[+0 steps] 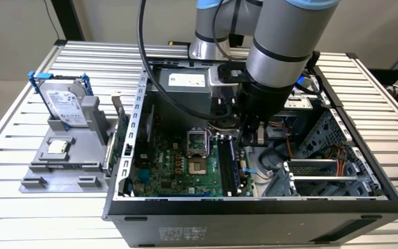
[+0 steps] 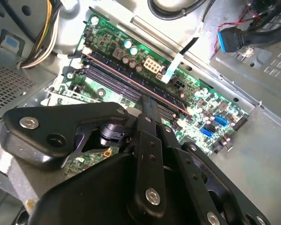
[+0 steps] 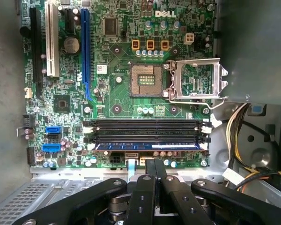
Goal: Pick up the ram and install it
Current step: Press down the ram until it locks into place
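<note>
- Down on the green motherboard (image 3: 131, 98), the ram (image 3: 147, 146) sits on edge in one of the long memory slots, the one closest to the board's edge, with the black slots (image 3: 147, 129) right beside it looking bare. In the exterior view the same stick (image 1: 227, 165) shows as a dark bluish strip running along the board inside the open computer case (image 1: 254, 212).
- Gripper (image 3: 154, 165) hangs just off the board's edge near the ram, fingers pressed together with nothing between them, not touching the stick as far as I can see. Second wrist view has it (image 2: 149, 107) over the slots too.
- CPU socket (image 3: 149, 80) sits open mid-board, metal latch frame (image 3: 196, 79) flipped beside it.
- Off to the exterior view's left, a silver hard drive (image 1: 68, 106) in a blue frame stands on a grey holder (image 1: 64, 166), well apart from the case.
</note>
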### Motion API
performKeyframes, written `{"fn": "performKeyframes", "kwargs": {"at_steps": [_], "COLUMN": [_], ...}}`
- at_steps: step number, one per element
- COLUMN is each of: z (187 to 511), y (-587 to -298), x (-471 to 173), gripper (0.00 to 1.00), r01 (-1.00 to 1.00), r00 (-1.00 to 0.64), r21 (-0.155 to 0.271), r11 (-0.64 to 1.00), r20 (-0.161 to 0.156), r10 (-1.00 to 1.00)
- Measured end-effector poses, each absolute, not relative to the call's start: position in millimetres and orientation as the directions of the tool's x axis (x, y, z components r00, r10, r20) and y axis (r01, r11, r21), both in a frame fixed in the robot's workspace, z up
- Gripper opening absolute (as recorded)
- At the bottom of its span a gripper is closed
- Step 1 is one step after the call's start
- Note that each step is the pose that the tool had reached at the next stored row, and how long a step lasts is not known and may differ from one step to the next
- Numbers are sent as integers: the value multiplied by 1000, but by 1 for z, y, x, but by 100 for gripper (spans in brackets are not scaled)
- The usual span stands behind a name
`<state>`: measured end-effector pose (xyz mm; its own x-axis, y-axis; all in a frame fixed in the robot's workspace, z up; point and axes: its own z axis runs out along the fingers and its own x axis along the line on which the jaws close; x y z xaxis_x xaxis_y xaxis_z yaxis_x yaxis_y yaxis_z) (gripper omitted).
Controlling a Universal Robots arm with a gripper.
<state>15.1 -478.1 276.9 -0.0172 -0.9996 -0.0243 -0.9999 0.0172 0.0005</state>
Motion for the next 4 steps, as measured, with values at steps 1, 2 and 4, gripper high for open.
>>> {"fn": "performKeyframes", "kwargs": {"at_steps": [1,2,4], "z": [277,277,277], "y": [-478,-478,-478], "x": [15,15,15], "gripper": [0,0,0], "r01": [-1000,-1000,-1000], "r00": [-17,-17,-17], "r21": [0,1,1], "r11": [17,17,17], "r20": [-24,-24,-24], "r10": [-1000,-1000,-1000]}}
